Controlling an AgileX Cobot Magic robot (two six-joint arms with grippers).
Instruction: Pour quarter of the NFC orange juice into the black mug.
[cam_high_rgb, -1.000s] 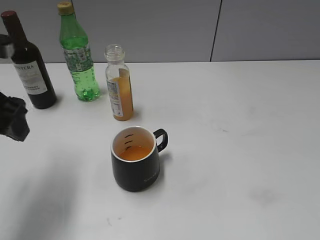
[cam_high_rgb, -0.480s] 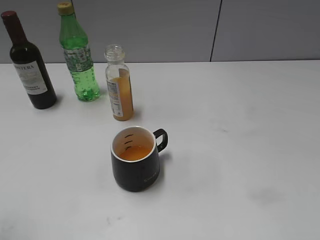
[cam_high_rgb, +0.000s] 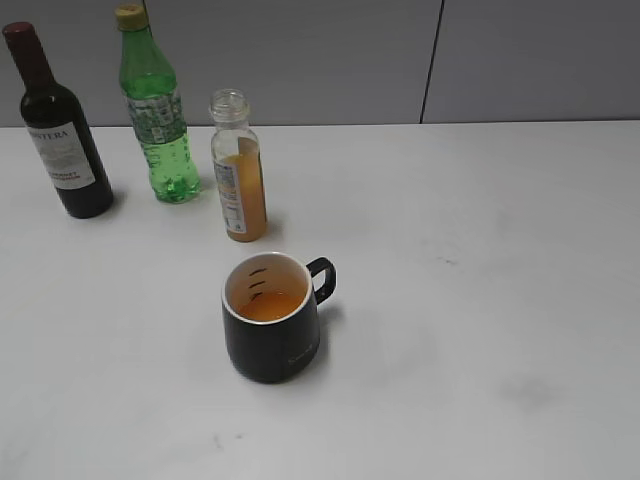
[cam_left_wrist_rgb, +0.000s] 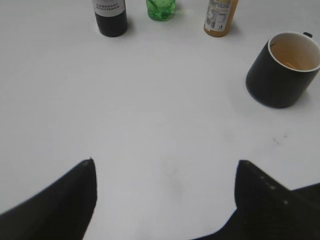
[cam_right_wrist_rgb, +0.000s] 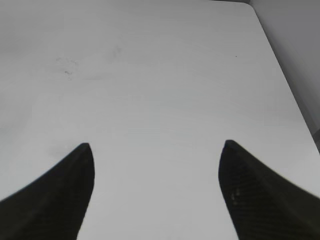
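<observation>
The NFC orange juice bottle (cam_high_rgb: 238, 170) stands upright and capless on the white table, partly filled. Its lower part shows in the left wrist view (cam_left_wrist_rgb: 219, 17). The black mug (cam_high_rgb: 271, 318) stands in front of it with orange liquid inside and its handle to the right. It also shows in the left wrist view (cam_left_wrist_rgb: 283, 70). My left gripper (cam_left_wrist_rgb: 165, 167) is open and empty over bare table, well short of the mug. My right gripper (cam_right_wrist_rgb: 156, 149) is open and empty over bare table. Neither gripper shows in the exterior view.
A dark wine bottle (cam_high_rgb: 56, 125) and a green plastic bottle with a yellow cap (cam_high_rgb: 157, 110) stand at the back left beside the juice bottle. A grey wall runs behind the table (cam_high_rgb: 480, 260). The table's right edge shows in the right wrist view.
One second ago my left arm showed at the exterior view's left edge; it has since moved out of that view. Bottles and mug have not moved.
</observation>
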